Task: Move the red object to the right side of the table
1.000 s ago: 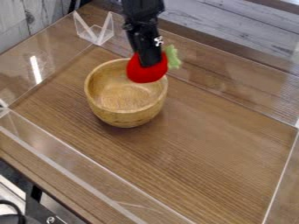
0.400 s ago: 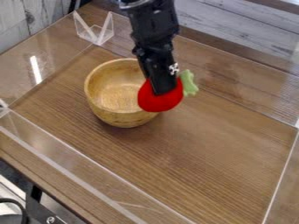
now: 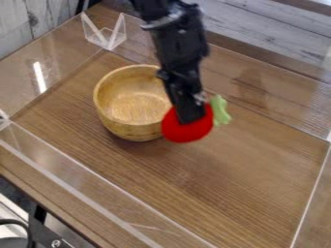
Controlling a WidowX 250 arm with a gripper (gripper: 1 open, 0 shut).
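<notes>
The red object [image 3: 188, 127], a small strawberry-shaped toy with a green leafy top [image 3: 220, 108], hangs just right of the wooden bowl [image 3: 132, 102] over the table [image 3: 246, 184]. My gripper [image 3: 189, 108] points steeply down and is shut on the red object's upper part. Its black fingers cover the top of the toy. The toy's underside looks close to the tabletop; whether it touches I cannot tell.
The round light wooden bowl sits left of centre with nothing in it. Clear acrylic panels [image 3: 26, 145] border the tabletop on all sides. A small clear acrylic piece [image 3: 104, 31] stands at the back left. Bare wood lies to the right and front.
My gripper carried the red object from above the bowl's right rim out to the right and toward the front, lowering a little. The bowl has stayed put.
</notes>
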